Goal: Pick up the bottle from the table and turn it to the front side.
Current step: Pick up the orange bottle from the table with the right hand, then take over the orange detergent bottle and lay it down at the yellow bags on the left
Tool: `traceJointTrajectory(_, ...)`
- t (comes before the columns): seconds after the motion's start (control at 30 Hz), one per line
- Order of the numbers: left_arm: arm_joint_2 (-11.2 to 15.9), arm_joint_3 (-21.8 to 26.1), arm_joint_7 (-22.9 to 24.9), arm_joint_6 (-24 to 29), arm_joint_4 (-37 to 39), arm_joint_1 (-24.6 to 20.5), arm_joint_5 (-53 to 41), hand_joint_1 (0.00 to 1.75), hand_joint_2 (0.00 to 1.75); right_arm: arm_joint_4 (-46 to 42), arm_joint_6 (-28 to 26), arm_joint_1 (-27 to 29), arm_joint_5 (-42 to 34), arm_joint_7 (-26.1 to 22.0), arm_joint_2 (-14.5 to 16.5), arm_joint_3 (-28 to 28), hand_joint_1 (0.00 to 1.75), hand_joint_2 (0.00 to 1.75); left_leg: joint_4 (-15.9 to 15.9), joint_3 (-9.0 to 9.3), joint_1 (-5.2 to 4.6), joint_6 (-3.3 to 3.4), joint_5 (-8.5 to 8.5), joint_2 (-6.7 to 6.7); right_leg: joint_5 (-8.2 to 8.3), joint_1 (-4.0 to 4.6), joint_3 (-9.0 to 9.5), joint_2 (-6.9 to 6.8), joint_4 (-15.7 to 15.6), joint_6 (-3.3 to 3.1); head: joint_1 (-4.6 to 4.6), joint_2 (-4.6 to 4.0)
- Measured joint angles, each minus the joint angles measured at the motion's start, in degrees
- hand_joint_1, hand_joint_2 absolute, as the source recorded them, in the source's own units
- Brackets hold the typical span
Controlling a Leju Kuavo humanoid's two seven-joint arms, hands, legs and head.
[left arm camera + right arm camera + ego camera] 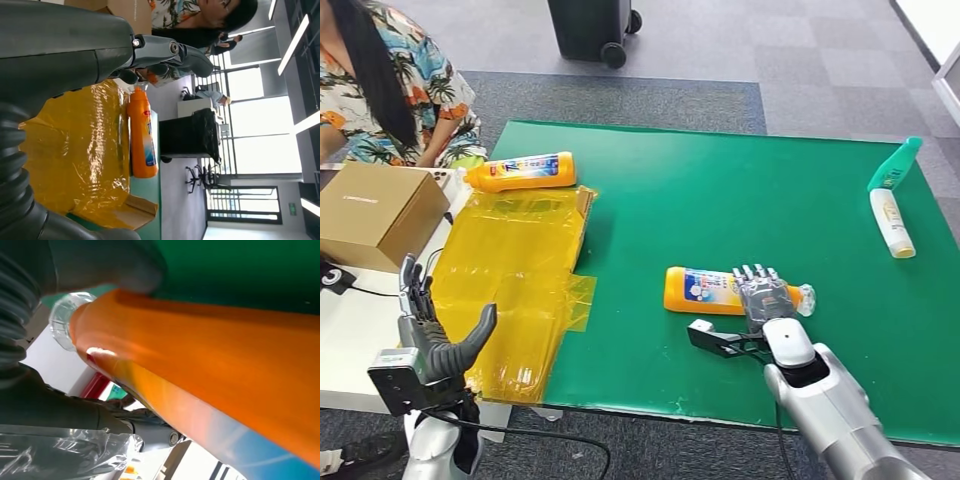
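Observation:
An orange bottle (pixel 705 290) with a blue-and-white label lies on its side on the green table (pixel 773 180), its clear cap (pixel 807 298) pointing right. My right hand (pixel 761 295) lies across its neck end with the fingers stretched over the top, while the thumb (pixel 703 332) rests against the bottle's side. In the right wrist view the orange bottle (pixel 211 365) runs close along the palm and the clear cap (pixel 66 317) shows beside it. My left hand (pixel 433 335) is raised at the table's left front, fingers slightly curled, holding nothing.
A second orange bottle (pixel 522 172) lies at the far edge of a crumpled yellow plastic sheet (pixel 512 280). A green bottle (pixel 896 165) and a white bottle (pixel 891 222) lie at the far right. A cardboard box (pixel 376 212) and a seated person (pixel 388 85) are at the left.

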Motion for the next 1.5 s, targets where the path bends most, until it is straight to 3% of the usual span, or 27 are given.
traceJointTrajectory(0.23,-0.3,0.6,-0.5,-0.1,0.0,0.0,0.0,0.0,1.75,1.2,-2.6,-0.7,-1.2,-2.2,0.0,0.7,1.75,1.75,0.0,0.04,0.0,-0.01,0.01,0.0,0.01,0.0,0.02,0.0,0.0,0.0,0.01,0.0)
traceJointTrajectory(0.43,-0.4,1.0,-0.7,-0.1,0.0,-0.1,0.0,0.0,1.75,2.1,-8.7,-0.5,-1.6,-2.9,0.1,1.6,1.75,1.75,0.0,-0.02,0.0,-0.01,0.01,0.0,0.01,0.0,0.0,0.0,0.0,0.0,0.0,-0.01)
traceJointTrajectory(0.57,-0.7,1.0,-0.7,0.4,0.0,-0.1,-0.1,0.0,1.75,2.6,-17.0,0.4,-1.6,-3.0,0.8,2.0,1.75,1.75,0.0,-0.15,0.0,-0.01,0.04,-0.01,0.02,0.0,-0.1,0.0,0.0,0.01,0.0,0.0)
traceJointTrajectory(0.67,-0.8,0.9,-0.7,0.7,0.0,-0.2,-0.2,0.0,1.75,2.5,-24.7,1.4,-4.2,-5.9,2.3,1.6,1.75,1.75,0.0,-0.18,0.0,-0.01,0.04,0.0,0.02,0.0,-0.16,0.0,0.0,0.0,-0.01,0.0)
traceJointTrajectory(0.83,-0.9,0.3,-0.6,-0.3,0.1,-0.8,0.2,0.0,1.75,1.0,-31.8,3.5,-8.9,-9.6,5.2,0.1,1.75,1.75,0.0,-0.26,0.0,-0.01,0.04,-0.01,-0.01,0.01,-0.24,-0.01,0.0,0.0,-0.01,0.01)
traceJointTrajectory(1.03,-0.8,-2.4,-0.3,-5.6,0.6,-1.9,3.1,0.0,1.75,-0.8,-36.5,5.6,-14.9,-13.4,8.8,-2.5,1.75,1.75,0.0,-0.3,0.0,0.01,0.02,-0.01,-0.01,0.0,-0.26,-0.01,0.0,0.0,-0.01,0.0)
traceJointTrajectory(1.27,-0.3,-7.6,0.7,-18.7,2.8,-4.1,11.5,0.0,1.75,-3.4,-36.7,7.0,-21.5,-24.3,13.8,-7.5,1.75,1.75,0.0,-0.31,0.0,-0.01,0.04,-0.01,-0.01,0.0,-0.3,0.0,0.0,-0.01,-0.01,0.0)
traceJointTrajectory(1.5,0.1,-11.4,3.2,-25.7,4.9,-5.9,17.6,0.0,1.75,-4.2,-36.9,7.8,-26.9,-32.0,16.6,-8.9,1.75,1.75,0.0,-0.32,0.0,-0.01,0.03,0.0,-0.02,0.0,-0.32,0.0,0.0,-0.01,-0.01,0.01)
